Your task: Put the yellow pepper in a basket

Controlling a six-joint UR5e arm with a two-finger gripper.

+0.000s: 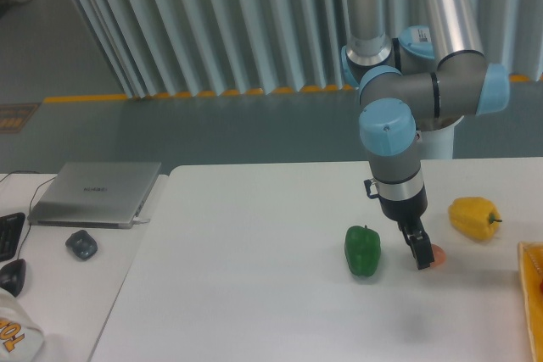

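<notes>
The yellow pepper lies on the white table at the right, its dark stem pointing right. Only a narrow yellow-orange sliver of the basket shows at the right edge of the view, below the pepper. My gripper hangs high over the table, left of the yellow pepper and apart from it. Its dark fingers are high above a small orange-pink egg-shaped thing. The fingers look close together, but their state is unclear from this angle.
A green bell pepper stands upright just left of the gripper. On the grey desk at the left lie a closed laptop, a dark mouse and part of a keyboard. The arm's base stands behind the table.
</notes>
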